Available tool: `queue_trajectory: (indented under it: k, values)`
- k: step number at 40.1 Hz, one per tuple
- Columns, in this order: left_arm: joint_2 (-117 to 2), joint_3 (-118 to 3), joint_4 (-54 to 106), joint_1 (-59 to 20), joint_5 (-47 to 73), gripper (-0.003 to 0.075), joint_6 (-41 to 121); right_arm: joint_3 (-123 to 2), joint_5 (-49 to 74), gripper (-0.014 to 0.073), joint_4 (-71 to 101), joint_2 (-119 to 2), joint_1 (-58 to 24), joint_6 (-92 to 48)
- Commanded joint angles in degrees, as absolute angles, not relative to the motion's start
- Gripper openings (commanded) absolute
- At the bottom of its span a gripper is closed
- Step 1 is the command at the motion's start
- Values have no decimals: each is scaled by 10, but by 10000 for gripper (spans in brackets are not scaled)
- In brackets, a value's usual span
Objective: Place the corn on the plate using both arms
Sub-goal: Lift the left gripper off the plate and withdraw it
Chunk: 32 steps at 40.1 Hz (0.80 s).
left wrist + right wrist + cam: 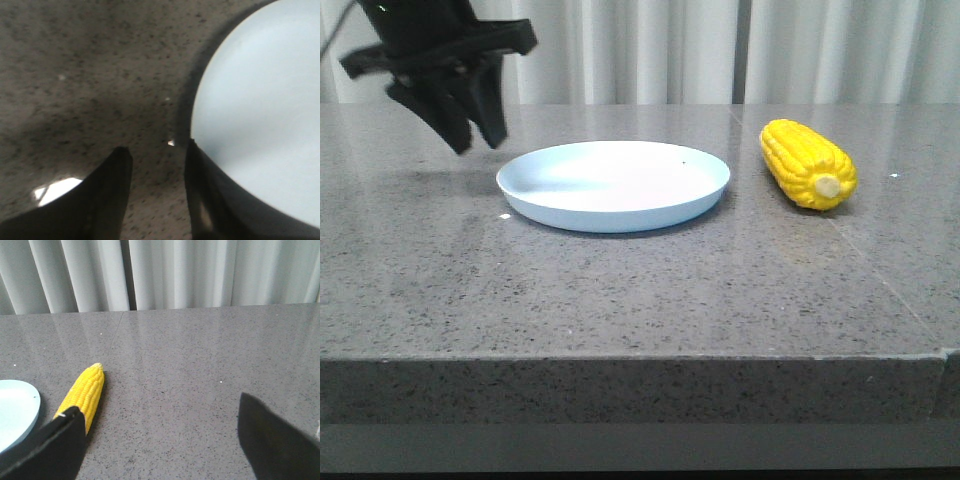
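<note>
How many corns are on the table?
1. The corn lies on the table to the right of the plate, not touching it. The plate itself is bare, and no other cob shows in any view.

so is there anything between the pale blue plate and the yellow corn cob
Nothing: in the front view only bare grey speckled tabletop separates the round pale blue plate from the yellow corn cob.

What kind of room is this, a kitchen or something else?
Probably a test or demo space, not a working kitchen: a bare grey speckled stone table, plain pale curtains behind, and just one plate, one corn and a black robot gripper.
</note>
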<state>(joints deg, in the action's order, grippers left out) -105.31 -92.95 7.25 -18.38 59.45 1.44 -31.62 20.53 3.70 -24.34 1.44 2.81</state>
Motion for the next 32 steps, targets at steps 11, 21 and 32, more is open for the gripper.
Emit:
queue_trajectory:
  k: [11, 21, 32]
  values:
    - [-900, -900, -121, -185, 617, -20, -77, -336, 162, 640, 40, -250, 18, 24]
    - [-774, -767, -125, -185, 518, -20, -92, -336, 162, 640, 40, -250, 18, 24]
    - [-647, -624, -125, -145, 447, -20, -110, -336, 162, 640, 40, -250, 18, 24]
